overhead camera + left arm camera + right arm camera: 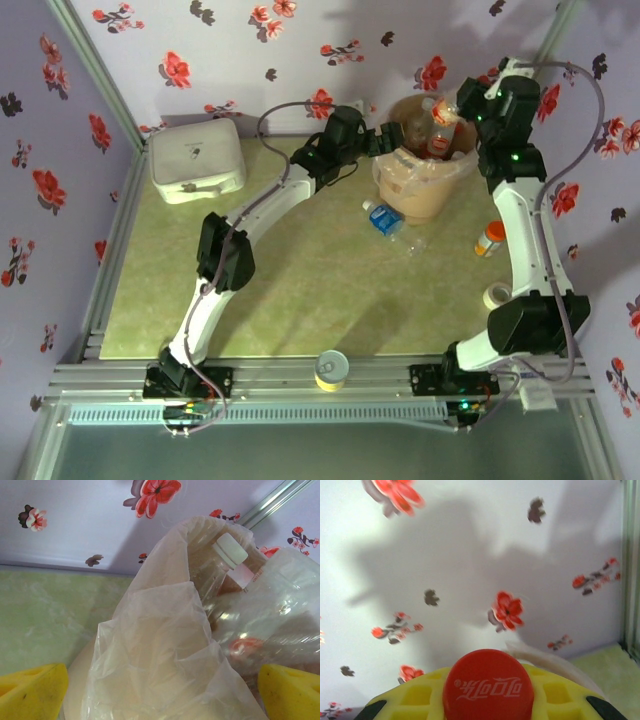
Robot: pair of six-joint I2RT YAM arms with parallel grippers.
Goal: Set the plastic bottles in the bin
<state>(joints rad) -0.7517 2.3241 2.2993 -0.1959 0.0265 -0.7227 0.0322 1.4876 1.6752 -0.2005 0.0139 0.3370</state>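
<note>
your right gripper [464,102] hangs above the bin [415,195], and this is reasonable — a bottle let go there would fall inside. its yellow fingers [415,696] stand narrow, and the red-capped bottle [487,687] sits between them with the cap facing the wrist camera. i judge it is gripped, though the cap hides the place of contact. your left gripper [160,692] is at the rim on the other side, fingers wide, holding nothing — the bag [150,645] lining the bin lies between them, and i cannot tell if they touch it. perhaps it is there to keep the bag open. inside is a white-capped bottle [230,549]. a blue-labelled bottle [383,217] lies on the table [290,290], just beside the bin.
</note>
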